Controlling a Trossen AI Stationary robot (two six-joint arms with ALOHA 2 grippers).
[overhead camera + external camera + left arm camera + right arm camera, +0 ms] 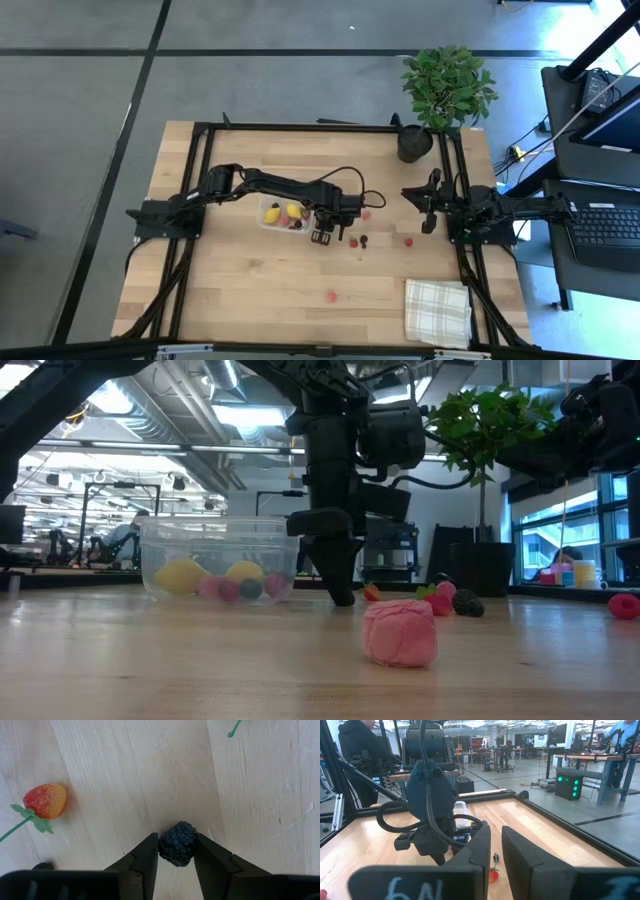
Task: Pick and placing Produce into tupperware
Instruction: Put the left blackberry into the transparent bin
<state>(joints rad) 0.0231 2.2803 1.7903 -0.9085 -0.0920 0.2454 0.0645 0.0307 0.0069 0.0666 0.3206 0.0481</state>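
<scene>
Left gripper lowered to the surface, fingers pressed against both sides of a dark blackberry, clamped on it. Berry's lower half visible between the fingers in the left wrist view; contact with the wood impossible to tell there. Just beside that gripper, tupperware, with two yellow lemon-shaped pieces and several small red and dark balls inside, blurred through the clear wall in the low view. Strawberry with green stem lay near the gripper, apart from it. Further red and dark berries scattered on the gripper's far side from the tub, too small from above to tell apart. Pink raspberry alone, well apart toward the surface's front edge. Right gripper held off at the surface's right side, fingers drawn together with nothing between them, tips in full view. Checked cloth and potted plant well apart from both.
</scene>
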